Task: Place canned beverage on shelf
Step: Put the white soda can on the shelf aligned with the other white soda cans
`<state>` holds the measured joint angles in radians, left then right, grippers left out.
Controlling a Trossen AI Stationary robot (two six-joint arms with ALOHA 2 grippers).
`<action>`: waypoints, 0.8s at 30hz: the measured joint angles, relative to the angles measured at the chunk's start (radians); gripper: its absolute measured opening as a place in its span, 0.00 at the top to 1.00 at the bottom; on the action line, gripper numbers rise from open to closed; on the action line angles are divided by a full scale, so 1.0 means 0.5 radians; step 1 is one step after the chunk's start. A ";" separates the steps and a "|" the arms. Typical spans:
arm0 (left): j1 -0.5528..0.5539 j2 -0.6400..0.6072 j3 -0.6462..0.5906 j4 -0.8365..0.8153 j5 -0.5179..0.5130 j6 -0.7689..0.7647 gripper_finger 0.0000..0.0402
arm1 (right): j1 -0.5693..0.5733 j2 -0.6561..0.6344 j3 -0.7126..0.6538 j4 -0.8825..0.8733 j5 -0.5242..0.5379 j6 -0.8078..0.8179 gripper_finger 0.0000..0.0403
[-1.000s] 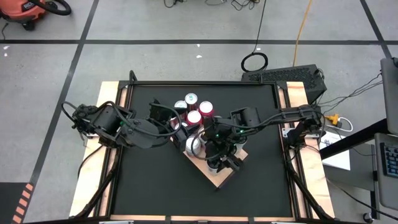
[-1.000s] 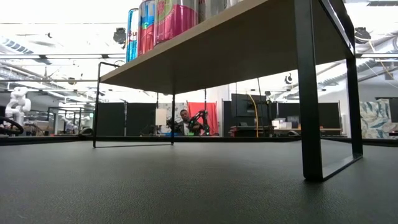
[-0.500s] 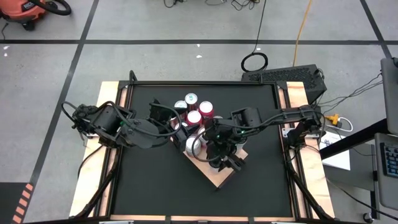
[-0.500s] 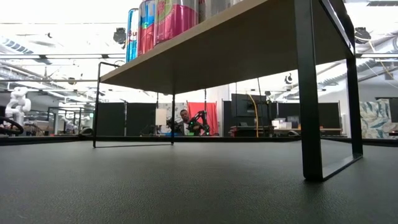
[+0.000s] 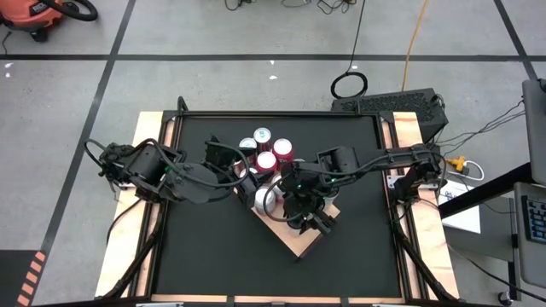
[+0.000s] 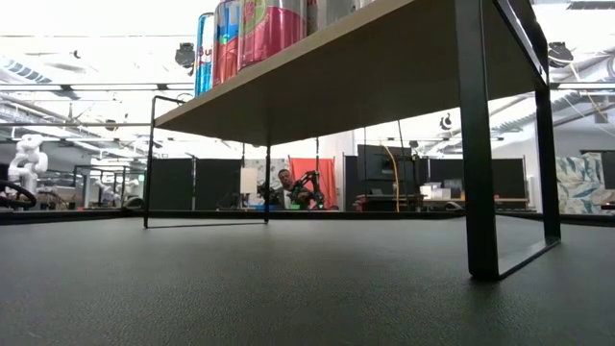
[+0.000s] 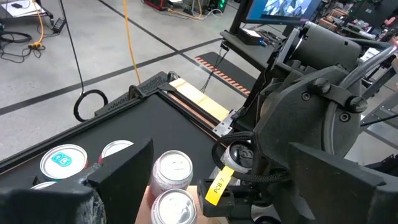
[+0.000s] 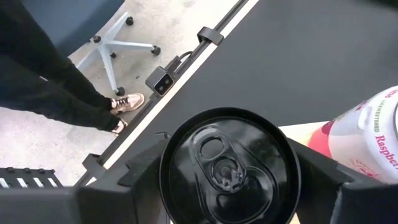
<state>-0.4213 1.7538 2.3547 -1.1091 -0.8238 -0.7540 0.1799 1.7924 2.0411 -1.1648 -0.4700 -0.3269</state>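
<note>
Looking down, the right gripper (image 5: 304, 223) hides its load above the shelf (image 5: 299, 240), while its wrist view shows fingers (image 8: 320, 168) flanking 1 black can (image 8: 229, 167), apparently gripped.

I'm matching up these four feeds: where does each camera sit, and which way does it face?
High: overhead, straight down; both arms, shelf.
Low: table level, looking under the shelf; no arm.
Left wrist: on the left arm, over cans toward the right arm.
Right wrist: right gripper around a black can.
Shared: the cans on the shelf.
</note>
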 joint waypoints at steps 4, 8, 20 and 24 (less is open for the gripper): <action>0.000 0.000 0.000 0.001 0.000 -0.001 0.07 | 0.000 0.000 0.000 0.000 0.006 0.000 0.36; 0.000 0.000 0.000 0.001 0.000 -0.001 0.07 | 0.000 0.000 0.000 0.000 0.005 0.000 0.34; 0.000 0.000 0.000 0.001 0.000 -0.002 0.07 | 0.000 0.000 0.002 0.000 0.000 -0.060 0.34; 0.000 0.000 0.000 0.001 0.000 -0.002 0.07 | 0.000 0.000 0.002 -0.023 -0.002 -0.107 0.34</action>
<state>-0.4213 1.7538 2.3547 -1.1084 -0.8238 -0.7548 0.1799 1.7924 2.0422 -1.1765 -0.4709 -0.3805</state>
